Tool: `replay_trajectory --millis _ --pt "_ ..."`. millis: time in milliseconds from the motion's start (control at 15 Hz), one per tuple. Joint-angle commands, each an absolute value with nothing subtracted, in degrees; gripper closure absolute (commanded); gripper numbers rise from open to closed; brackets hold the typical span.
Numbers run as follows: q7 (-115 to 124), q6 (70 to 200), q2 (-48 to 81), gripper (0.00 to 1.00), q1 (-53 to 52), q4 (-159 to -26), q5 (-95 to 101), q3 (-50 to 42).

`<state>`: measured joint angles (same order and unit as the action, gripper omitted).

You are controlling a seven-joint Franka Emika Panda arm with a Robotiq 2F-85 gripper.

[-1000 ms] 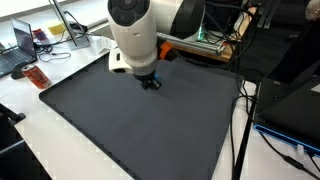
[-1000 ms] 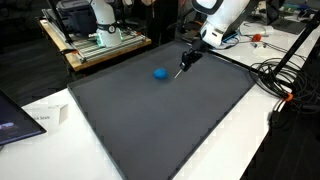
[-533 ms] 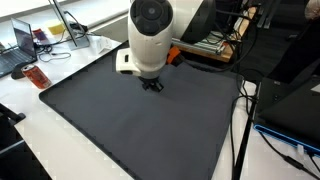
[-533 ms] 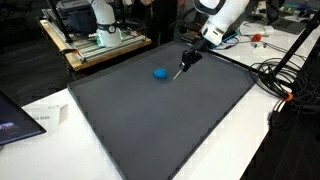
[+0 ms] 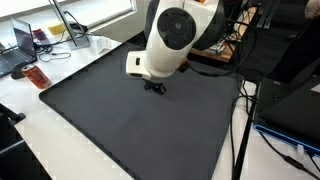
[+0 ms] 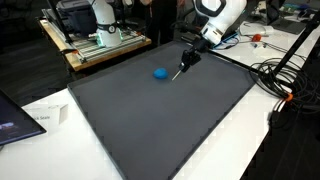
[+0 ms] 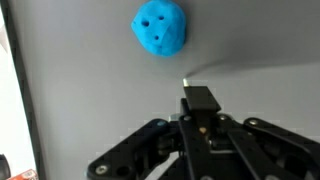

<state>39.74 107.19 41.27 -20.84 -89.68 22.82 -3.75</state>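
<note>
A small blue lumpy ball [image 7: 160, 27] with a few holes lies on the dark grey mat [image 6: 160, 120]; it also shows as a blue ball [image 6: 159, 72] in an exterior view. My gripper [image 7: 200, 100] is shut on a thin pale stick [image 6: 181, 69] that slants down toward the mat. The stick's tip [image 7: 185, 82] ends a little short of the ball, apart from it. My gripper [image 6: 188, 58] hangs just beside the ball, near the mat's far edge. From the opposite side my gripper [image 5: 155, 86] shows under the white arm [image 5: 172, 40], which hides the ball.
White tabletop surrounds the mat. A laptop [image 5: 18, 42] and a red object [image 5: 36, 76] sit near one corner. Black cables [image 6: 285, 80] lie beside the mat's edge. A second white robot on a wooden stand [image 6: 100, 30] is behind. Paper [image 6: 40, 118] lies near the front.
The white arm's upper body has swung sideways and tilted in an exterior view. The gripper, stick and ball stay almost where they were.
</note>
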Motion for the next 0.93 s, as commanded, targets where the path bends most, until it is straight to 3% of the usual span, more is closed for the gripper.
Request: replay_trajectory --millis 0,867 --pt "43.8 106.4 40.8 0.97 -22.6 -91.6 26.2 -4.5" --pt "44.6 107.1 38.2 0.97 -21.4 -93.9 27.2 -3.2"
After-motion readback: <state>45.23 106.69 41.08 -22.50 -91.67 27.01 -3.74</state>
